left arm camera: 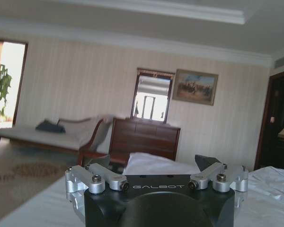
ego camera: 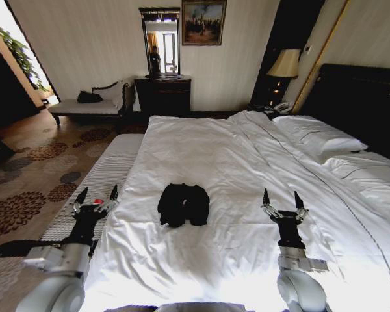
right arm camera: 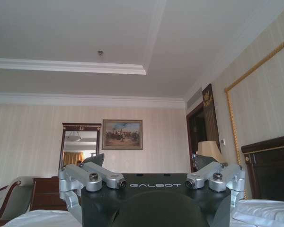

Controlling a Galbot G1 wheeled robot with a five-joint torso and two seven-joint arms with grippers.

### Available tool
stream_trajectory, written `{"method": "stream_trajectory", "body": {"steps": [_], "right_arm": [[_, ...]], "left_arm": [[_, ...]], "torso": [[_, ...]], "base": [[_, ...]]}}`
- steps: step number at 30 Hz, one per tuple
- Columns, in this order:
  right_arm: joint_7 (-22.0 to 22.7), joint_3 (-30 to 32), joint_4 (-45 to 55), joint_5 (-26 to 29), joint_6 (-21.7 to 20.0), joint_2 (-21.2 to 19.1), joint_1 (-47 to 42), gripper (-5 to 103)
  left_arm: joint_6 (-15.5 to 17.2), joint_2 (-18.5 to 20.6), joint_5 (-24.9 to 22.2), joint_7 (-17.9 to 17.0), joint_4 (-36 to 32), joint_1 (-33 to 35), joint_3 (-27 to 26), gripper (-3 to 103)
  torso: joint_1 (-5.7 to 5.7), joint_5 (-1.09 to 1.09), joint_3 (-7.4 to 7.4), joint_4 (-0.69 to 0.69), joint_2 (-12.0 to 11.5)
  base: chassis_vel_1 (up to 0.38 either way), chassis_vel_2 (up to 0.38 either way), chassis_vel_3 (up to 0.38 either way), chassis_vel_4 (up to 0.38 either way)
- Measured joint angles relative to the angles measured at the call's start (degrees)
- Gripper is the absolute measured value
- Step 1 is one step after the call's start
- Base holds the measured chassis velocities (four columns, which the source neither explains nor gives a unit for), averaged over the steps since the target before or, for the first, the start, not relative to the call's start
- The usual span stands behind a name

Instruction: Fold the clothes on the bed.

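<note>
Black shorts spread out and unfolded mid-bed (ego camera: 247, 156), between left gripper (ego camera: 95, 196) and right gripper (ego camera: 283, 203) — both spread wide, raised, holding nothing — folding apparently not yet begun, next likely reaching down to fold the shorts.

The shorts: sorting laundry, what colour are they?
Black; the shorts show best in the head view.

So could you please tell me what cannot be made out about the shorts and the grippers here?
- Shorts, head view: too small to read any lettering or count folds.
- Left gripper and right gripper: open above the bed; both wrist views look out over the room.
</note>
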Motion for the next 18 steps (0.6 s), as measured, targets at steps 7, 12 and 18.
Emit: {"method": "stream_trajectory", "body": {"steps": [7,12,18], "right_arm": [[0.1,-0.7,-2.4,-0.5,-0.5,-0.8,3.6,100],[0.1,-2.0,-4.9,-0.3,-0.8,-1.6,6.2,100],[0.1,-1.9,-8.4,0.2,-0.7,-2.1,7.4,100]], "left_arm": [[5.8,2.6,-12.5,1.7,14.2,-8.7,3.5,100],[9.3,2.0,-20.2,5.2,19.7,-11.2,4.2,100],[11.8,0.1,-29.7,7.4,30.4,-18.5,9.6,100]], "torso": [[0.0,0.02,0.0,-0.01,0.0],[0.0,0.02,0.01,0.03,0.0],[0.0,0.02,0.0,-0.01,0.0]], "base": [[0.0,0.0,0.0,0.0],[0.0,0.0,0.0,0.0],[0.0,0.0,0.0,0.0]]}}
